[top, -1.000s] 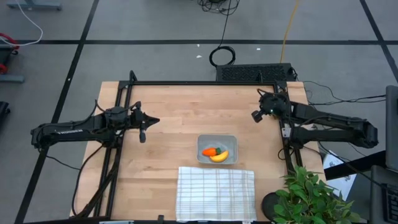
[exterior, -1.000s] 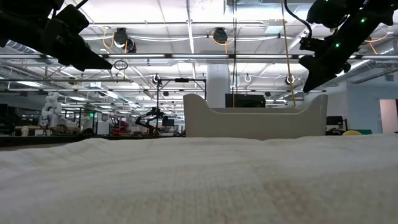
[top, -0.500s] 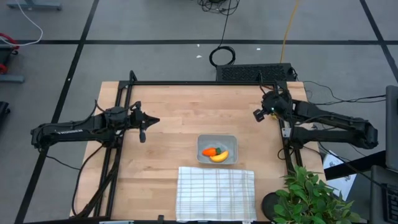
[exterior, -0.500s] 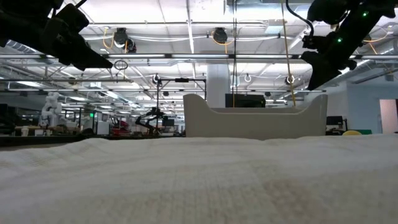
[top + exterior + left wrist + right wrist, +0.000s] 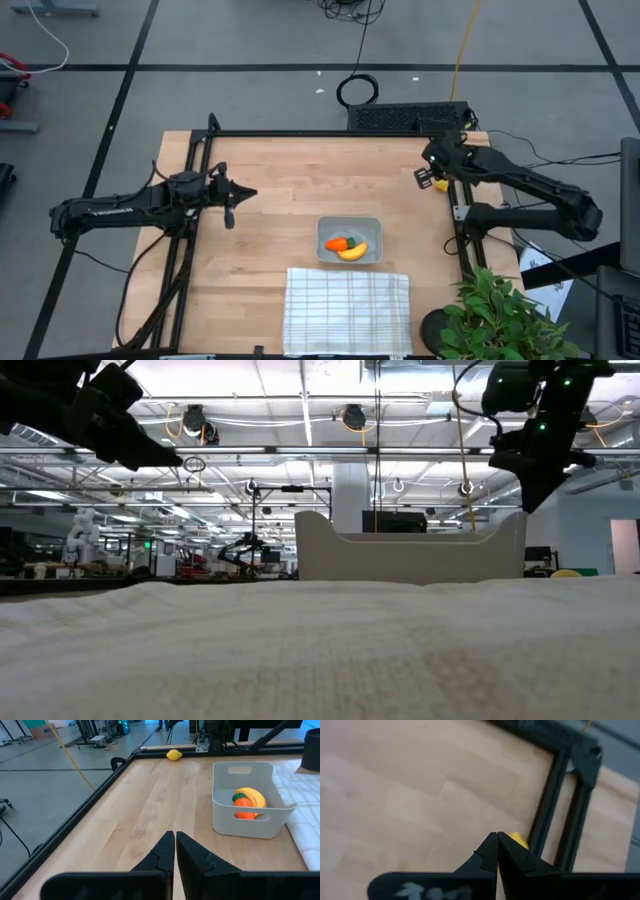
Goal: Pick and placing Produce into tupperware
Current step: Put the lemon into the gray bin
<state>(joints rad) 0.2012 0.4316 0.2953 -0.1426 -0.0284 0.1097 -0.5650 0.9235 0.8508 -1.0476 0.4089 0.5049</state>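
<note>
The right gripper, clenched on nothing, hangs just over the yellow fruit — at the table's edge.

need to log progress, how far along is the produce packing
Done: the orange toy carrot and the curved yellow banana lie in the translucent grey plastic container.

In hand: nothing. The right gripper, fingers shut, hangs over the small round yellow fruit at the table's right edge.

Left: that fruit is not yet in the container. The left gripper waits shut over the table's left side.

Carrot, banana inside tupperware
</note>
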